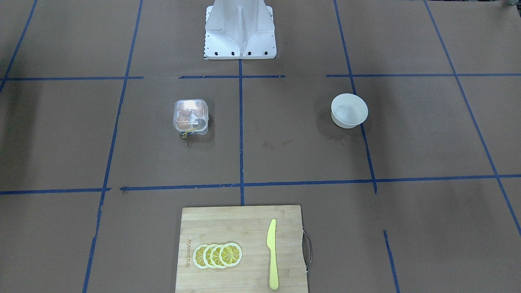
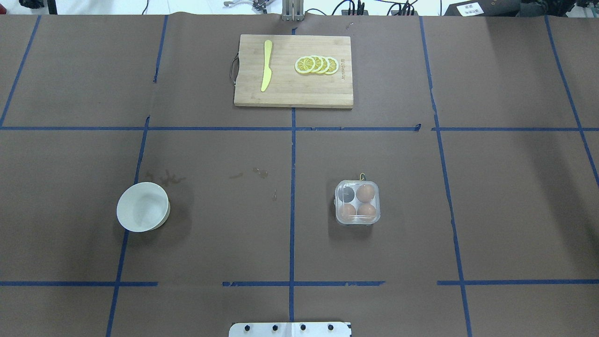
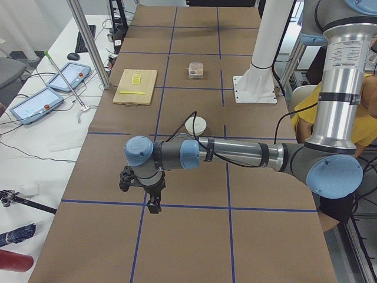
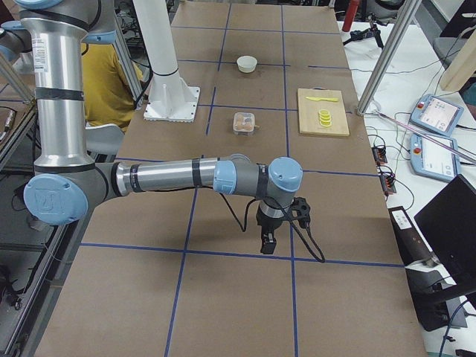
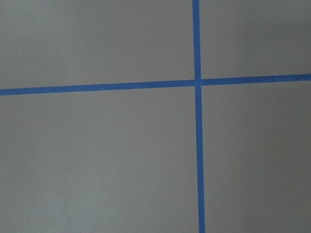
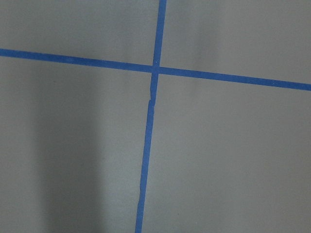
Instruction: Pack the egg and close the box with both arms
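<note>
The clear box (image 2: 357, 202) stands right of the table's middle, but left of it in the front view (image 1: 191, 116). Three orange-brown eggs sit in its cups, one being the far right egg (image 2: 366, 192); the fourth cup (image 2: 346, 194) is dark and empty. The lid seems to lie down over them. Both arms are far from the box, at the table's ends. The left gripper (image 3: 154, 206) shows only in the left side view and the right gripper (image 4: 268, 244) only in the right side view, both pointing down over bare paper; they are open. The wrist views show only brown paper and blue tape.
An empty white bowl (image 2: 142, 207) stands on the left half. A wooden cutting board (image 2: 294, 93) at the far edge carries a yellow knife (image 2: 266, 65) and lemon slices (image 2: 317, 65). The white robot base (image 1: 240, 30) is at the near edge.
</note>
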Controlling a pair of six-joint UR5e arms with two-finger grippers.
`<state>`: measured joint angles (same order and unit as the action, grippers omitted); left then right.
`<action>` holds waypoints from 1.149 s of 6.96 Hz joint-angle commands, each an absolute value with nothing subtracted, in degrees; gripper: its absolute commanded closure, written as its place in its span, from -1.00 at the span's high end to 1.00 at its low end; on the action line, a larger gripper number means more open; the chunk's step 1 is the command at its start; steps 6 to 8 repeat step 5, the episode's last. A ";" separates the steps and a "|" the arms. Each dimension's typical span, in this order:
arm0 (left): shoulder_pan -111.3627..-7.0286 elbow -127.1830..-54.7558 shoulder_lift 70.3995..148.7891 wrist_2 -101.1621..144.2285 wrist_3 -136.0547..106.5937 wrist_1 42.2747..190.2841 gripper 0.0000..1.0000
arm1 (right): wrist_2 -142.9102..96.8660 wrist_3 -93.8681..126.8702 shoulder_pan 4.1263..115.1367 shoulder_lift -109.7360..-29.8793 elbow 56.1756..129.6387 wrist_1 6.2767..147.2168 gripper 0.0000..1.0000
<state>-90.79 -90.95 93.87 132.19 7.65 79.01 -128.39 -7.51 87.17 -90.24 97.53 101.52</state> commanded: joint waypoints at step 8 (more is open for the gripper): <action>-90.79 -91.49 94.13 132.19 7.65 78.75 1.00 | -128.67 -11.87 87.80 -92.90 97.29 94.48 1.00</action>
